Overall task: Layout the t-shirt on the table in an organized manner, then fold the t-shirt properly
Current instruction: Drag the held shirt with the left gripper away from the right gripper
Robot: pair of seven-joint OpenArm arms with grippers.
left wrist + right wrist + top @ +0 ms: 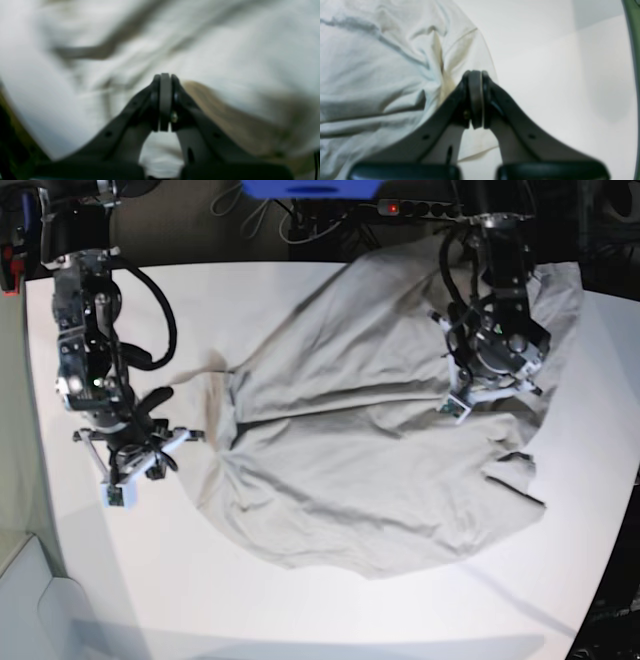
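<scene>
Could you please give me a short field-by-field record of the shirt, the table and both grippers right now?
t-shirt: spread out but wrinkled, not yet folded
table: white, bare along the near edge
left gripper: shut, over the shirt's far side
right gripper: shut, at the shirt's sleeve edge
cloth held: none in either gripper

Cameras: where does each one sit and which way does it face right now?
Left wrist: behind the left claw, looking down past its shut tips at the rumpled t-shirt.
Right wrist: behind the shut right claw; shirt edge, bare table.
Base: overhead, facing down; both arms show.
All three views share the t-shirt.
</scene>
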